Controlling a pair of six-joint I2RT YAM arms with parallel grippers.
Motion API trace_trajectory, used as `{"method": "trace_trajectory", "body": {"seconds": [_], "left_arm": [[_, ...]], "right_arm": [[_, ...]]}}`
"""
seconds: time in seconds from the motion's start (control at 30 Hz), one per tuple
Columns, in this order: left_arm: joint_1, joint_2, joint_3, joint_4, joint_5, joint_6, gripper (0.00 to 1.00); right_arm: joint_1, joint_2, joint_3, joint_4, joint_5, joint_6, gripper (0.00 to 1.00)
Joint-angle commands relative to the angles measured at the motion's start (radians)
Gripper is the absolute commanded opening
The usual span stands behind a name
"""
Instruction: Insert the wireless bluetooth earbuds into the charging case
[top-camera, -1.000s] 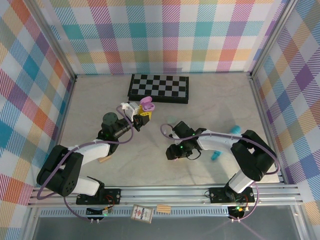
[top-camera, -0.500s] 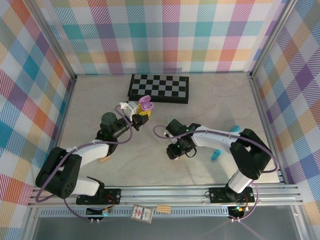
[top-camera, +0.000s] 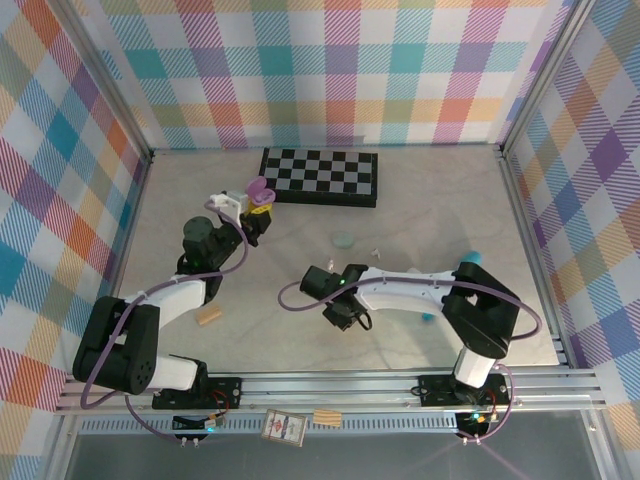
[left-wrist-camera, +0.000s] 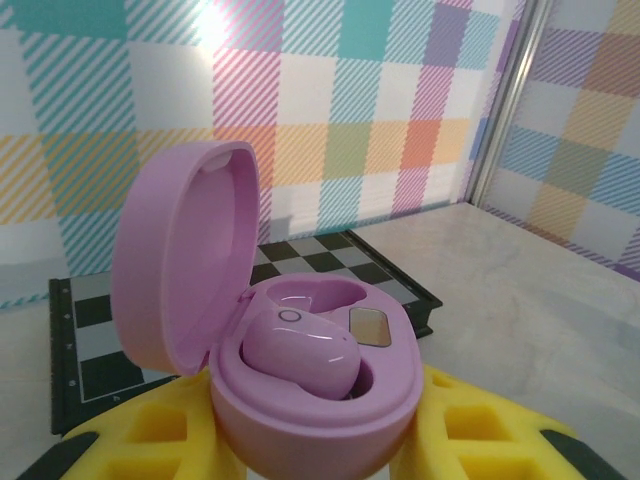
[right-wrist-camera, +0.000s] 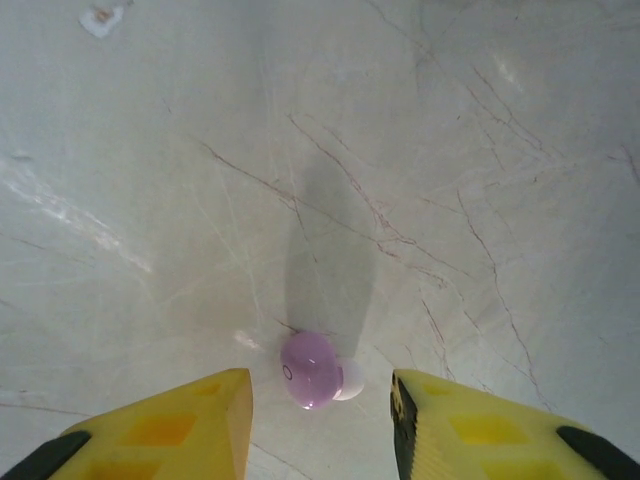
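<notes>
Having turned in place, right end effector (right-wrist-camera: 320, 405) now straddling pink earbud (right-wrist-camera: 310, 370)

No text, brand or number is showing legibly anywhere. A small card (top-camera: 284, 428) is lying on the metal frame (top-camera: 330, 385) just below the middle of the bench's near edge, and its print is coming out too small to read
</notes>
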Motion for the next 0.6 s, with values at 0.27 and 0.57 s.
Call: {"method": "trace_trajectory", "body": {"seconds": [0.27,0.57], "left_arm": [[0.024,-0.031,0.027,-0.009,-0.018,-0.014,0.29],[0.023,-0.039,0.028,-0.018,-0.016,-0.009,0.29]], "right_arm": [[0.057,0.108,0.072,-0.074,0.124,-0.016,0.39],[0.067,0.151,0.099,-0.095,0.157,-0.018,0.36]]}}
